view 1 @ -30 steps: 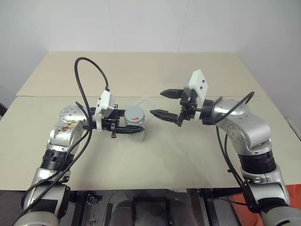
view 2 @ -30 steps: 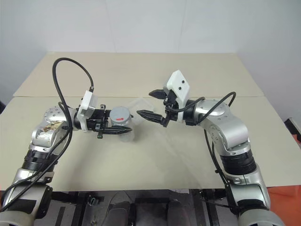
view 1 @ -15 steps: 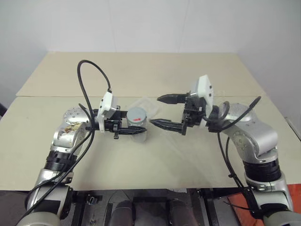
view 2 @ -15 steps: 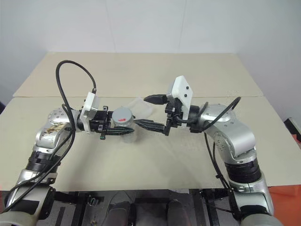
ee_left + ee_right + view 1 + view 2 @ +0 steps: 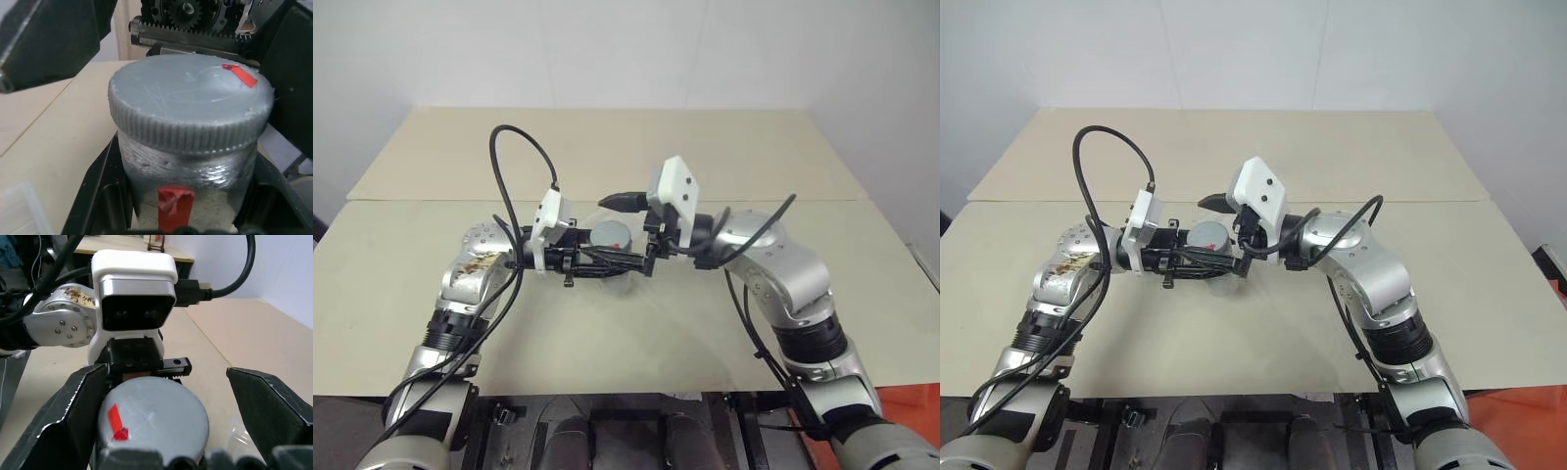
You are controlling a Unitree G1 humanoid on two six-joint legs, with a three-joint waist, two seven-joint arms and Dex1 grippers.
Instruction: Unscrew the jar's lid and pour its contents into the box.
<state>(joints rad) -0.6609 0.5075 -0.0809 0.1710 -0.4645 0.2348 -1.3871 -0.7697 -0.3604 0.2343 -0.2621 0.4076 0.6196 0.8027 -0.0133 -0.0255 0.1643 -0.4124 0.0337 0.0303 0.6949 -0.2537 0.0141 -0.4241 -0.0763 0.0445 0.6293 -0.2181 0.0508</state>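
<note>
My left gripper (image 5: 607, 258) is shut on the jar (image 5: 146, 183) and holds it upright just above the table. A piece of red tape is on the jar's side. The grey lid (image 5: 612, 234), with its small red mark, sits on the jar. From the other side my right gripper (image 5: 166, 423) stands open and level. One finger (image 5: 73, 406) is on each side of the lid, apart from its rim. The clear box (image 5: 19, 210) lies on the table beside the jar, mostly hidden by the arms. The contents are hidden inside the jar.
The beige table (image 5: 705, 323) is made of two boards with a seam (image 5: 822, 201) running across behind the arms. A white wall stands behind its far edge. Black cables loop above both wrists.
My right gripper has swung left toward the jar, and its open fingers now straddle the lid. The left gripper has kept the jar in about the same place.
</note>
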